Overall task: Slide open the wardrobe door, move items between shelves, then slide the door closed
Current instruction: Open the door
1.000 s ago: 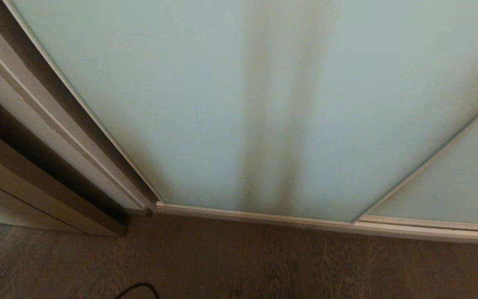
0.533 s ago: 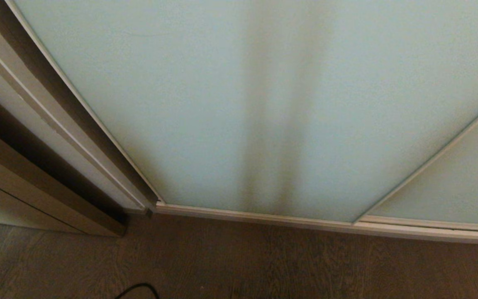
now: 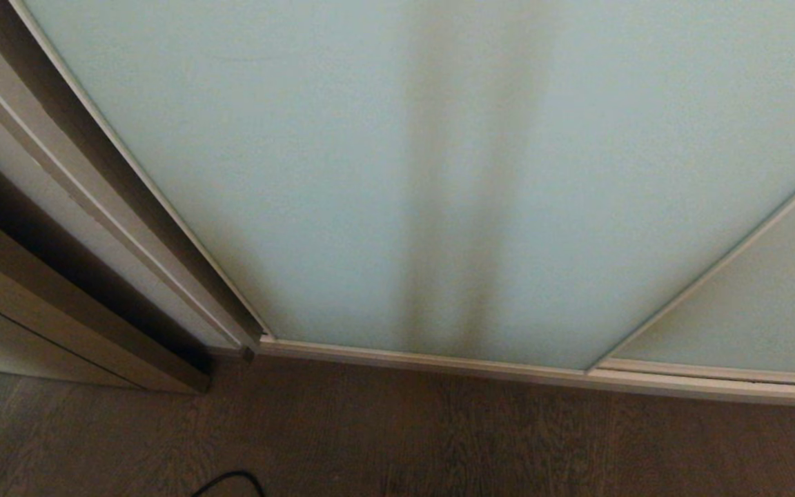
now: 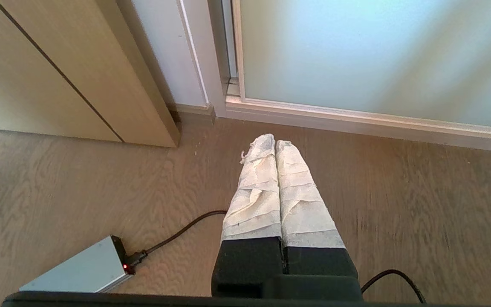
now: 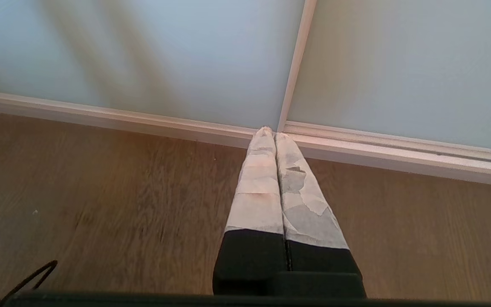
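Door (image 3: 384, 172), a frosted blue-green pane in a cream frame, fills the head view and stands almost shut: its left stile stops just short of the jamb (image 3: 94, 186), its right stile overlaps a second pane (image 3: 763, 310), and its bottom rail sits on the track (image 3: 439, 360) above the wood floor (image 3: 439, 442). Bag and shelves are hidden behind the glass. Neither arm enters the head view. Left hand (image 4: 270, 143) hangs low over the floor near the door's left corner, its taped fingers (image 4: 258, 187) pressed together and holding nothing; a cable (image 4: 177, 232) and a grey box (image 4: 79, 268) lie beside it. Right hand (image 5: 271, 133) is likewise closed and empty, pointing at the join between the two panes.

Whether the task is starting or complete cannot be told. If opening is the step in hand, a hand should press flat on the left stile, not the glass, and push steadily along the track, keeping clear of the cable.

Compared with a second earlier, the head view is unchanged: door, track and floor sit alike.
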Controlling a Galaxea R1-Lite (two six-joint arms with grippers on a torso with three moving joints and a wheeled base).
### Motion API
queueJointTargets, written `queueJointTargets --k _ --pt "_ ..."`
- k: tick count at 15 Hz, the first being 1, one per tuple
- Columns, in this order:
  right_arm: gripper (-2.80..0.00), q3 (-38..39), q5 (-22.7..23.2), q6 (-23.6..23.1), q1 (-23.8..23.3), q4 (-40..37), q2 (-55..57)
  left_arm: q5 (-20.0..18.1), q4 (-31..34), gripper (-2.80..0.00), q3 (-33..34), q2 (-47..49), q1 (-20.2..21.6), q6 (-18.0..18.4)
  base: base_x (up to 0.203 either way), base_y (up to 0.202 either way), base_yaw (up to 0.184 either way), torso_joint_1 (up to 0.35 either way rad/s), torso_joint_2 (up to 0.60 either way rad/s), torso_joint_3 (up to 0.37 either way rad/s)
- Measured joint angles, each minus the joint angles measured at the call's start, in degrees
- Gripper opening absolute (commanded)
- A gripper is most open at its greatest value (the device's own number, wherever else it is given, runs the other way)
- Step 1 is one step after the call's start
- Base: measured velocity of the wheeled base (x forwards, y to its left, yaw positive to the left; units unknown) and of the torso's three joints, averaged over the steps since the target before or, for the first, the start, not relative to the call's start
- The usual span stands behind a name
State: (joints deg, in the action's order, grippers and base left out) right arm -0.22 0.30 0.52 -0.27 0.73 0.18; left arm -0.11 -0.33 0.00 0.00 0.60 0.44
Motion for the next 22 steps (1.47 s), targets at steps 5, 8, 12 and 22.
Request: queueJointTargets --k 5,8,12,22 --pt "-2.80 0.22 0.00 0.47 0.00 -0.35 -0.34 0.01 0.00 -2.80 0.00 0.00 0.00 -0.02 0.000 0.000 0.000 0.000 0.00 0.000" --pt "-2.80 0.22 0.00 0.51 0.00 -0.44 -0.37 0.00 0.00 -2.80 0.00 0.00 0.00 0.00 0.000 0.000 0.000 0.000 0.00 0.000" --pt "-2.80 0.22 0.00 0.53 0.00 -0.49 -0.37 0.01 0.02 -2.80 0.00 0.00 0.00 0.00 0.000 0.000 0.000 0.000 0.00 0.000" --pt "-2.80 0.22 0.03 0.53 0.01 -0.51 -0.34 0.29 0.72 -2.80 -0.95 0.08 0.00 1.65 0.000 0.000 0.000 0.000 0.00 0.000"
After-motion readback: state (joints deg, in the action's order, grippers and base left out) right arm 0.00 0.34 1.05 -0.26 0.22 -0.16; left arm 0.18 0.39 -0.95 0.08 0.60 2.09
